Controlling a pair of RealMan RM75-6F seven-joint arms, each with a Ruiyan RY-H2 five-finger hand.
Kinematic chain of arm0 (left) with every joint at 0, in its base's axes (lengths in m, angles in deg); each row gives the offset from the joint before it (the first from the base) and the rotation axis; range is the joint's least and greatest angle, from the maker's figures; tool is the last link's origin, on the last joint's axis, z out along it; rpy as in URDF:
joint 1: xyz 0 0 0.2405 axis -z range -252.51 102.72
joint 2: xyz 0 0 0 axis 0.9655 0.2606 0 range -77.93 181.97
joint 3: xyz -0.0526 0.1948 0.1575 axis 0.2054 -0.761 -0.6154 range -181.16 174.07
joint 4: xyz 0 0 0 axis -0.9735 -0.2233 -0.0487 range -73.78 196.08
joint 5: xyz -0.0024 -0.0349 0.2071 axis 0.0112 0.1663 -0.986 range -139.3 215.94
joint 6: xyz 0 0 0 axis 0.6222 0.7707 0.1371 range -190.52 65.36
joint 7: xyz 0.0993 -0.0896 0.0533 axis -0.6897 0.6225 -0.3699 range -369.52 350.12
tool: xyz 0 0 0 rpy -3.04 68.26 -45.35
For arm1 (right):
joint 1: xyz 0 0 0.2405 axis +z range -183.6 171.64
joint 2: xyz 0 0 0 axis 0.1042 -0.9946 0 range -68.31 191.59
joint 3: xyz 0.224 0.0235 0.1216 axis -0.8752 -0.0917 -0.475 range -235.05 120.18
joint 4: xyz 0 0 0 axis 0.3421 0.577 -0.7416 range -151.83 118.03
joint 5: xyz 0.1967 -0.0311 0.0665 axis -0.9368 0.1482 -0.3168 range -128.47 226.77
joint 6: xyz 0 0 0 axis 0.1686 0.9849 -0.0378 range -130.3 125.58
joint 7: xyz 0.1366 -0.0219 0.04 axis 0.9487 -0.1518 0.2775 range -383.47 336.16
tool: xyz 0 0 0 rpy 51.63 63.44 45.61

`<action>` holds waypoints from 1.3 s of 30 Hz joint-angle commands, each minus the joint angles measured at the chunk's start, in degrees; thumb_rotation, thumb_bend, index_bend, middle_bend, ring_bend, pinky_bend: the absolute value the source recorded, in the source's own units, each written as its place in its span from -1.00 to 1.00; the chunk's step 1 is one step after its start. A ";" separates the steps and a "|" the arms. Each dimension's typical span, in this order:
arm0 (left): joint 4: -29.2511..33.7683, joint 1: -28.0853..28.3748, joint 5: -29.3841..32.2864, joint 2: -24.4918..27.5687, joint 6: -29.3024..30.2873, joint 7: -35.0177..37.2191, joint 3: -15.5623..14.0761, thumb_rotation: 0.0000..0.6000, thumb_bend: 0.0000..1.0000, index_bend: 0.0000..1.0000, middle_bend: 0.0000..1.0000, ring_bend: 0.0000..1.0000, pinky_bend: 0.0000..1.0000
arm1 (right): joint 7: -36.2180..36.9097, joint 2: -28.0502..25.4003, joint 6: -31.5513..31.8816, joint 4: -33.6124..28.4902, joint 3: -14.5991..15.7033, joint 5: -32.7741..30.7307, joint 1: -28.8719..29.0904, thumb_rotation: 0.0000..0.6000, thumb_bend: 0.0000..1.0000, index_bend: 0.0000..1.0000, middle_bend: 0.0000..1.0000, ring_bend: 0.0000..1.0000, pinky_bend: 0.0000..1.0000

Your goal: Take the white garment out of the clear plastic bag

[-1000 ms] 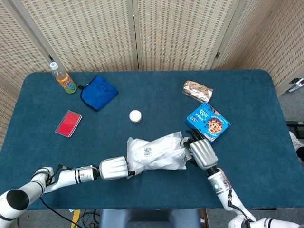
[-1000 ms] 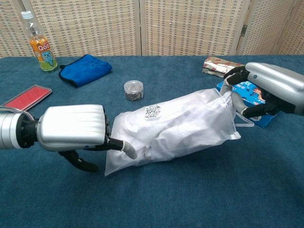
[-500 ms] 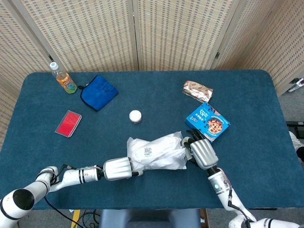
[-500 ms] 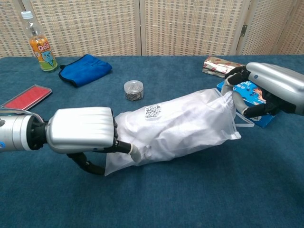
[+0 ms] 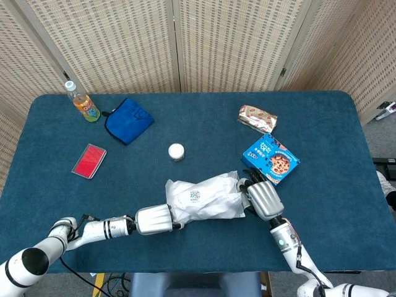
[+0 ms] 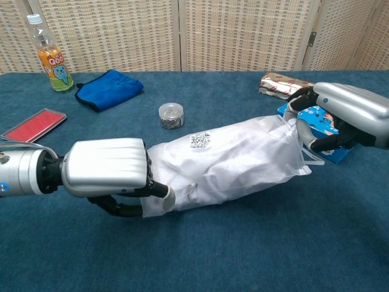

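The clear plastic bag (image 6: pixel 231 161) with the white garment (image 6: pixel 243 146) inside lies on the blue table near the front, also seen as the bag (image 5: pixel 204 198) in the head view. My left hand (image 6: pixel 106 170) grips the bag's closed left end, fingers curled under the plastic; it shows in the head view as the left hand (image 5: pixel 153 219). My right hand (image 6: pixel 340 115) holds the bag's right, open end, fingers around the bunched end of the garment, seen from above as the right hand (image 5: pixel 263 198). The garment stays mostly inside the bag.
A small round jar (image 6: pixel 171 115) stands behind the bag. A blue cookie box (image 5: pixel 270 158) lies under and behind my right hand, a wrapped snack (image 5: pixel 257 117) beyond it. A blue cloth (image 5: pixel 128 120), a bottle (image 5: pixel 83 103) and a red case (image 5: pixel 89 161) are at the left.
My left hand closed its fingers further on the bag's left end. The bag shifted a little to the right. My right hand barely moved.
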 commanded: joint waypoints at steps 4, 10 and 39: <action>-0.31 -0.57 0.69 -0.32 0.45 1.33 -0.23 1.00 -0.04 -0.08 0.79 0.76 0.69 | 0.00 0.14 -0.16 0.19 0.04 -0.06 0.08 1.00 0.37 0.72 -0.15 -0.72 -0.78; -0.54 -1.19 1.59 -0.44 0.56 2.49 -0.24 1.00 -0.03 0.04 0.79 0.77 0.69 | 0.14 0.24 -0.11 0.21 -0.02 0.03 0.15 1.00 0.37 0.72 -0.15 -0.72 -0.78; 1.16 -4.39 4.86 3.82 -1.32 5.54 -1.12 1.00 0.10 0.24 0.88 0.80 0.69 | 3.71 -4.56 2.47 -5.09 0.09 3.74 -0.68 1.00 0.38 0.77 -0.13 -0.72 -0.78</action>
